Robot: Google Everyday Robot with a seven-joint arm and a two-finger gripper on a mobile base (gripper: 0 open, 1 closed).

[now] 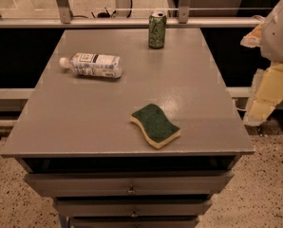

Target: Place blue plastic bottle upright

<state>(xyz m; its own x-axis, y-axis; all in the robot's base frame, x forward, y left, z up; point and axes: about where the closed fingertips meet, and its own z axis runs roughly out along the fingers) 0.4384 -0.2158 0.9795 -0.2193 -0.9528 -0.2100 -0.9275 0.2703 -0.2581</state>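
Bench (189,94) of grey metal bears the small clear blue plastic bottle (91,65), white-capped, lying on its side at far left, awaiting righting. Pale gripper (267,94) hangs beyond the right edge, well apart, no grasp begun; it is wide open.

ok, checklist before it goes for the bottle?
1. Blue plastic bottle in view: ok, lying on its side, cap pointing left.
2. Bottle upright: not ok.
3. Room around bottle: ok, green can and sponge sit apart from it.
4. Gripper at bottle: not ok, it hangs off the table's right edge.
5. Gripper's load: none.
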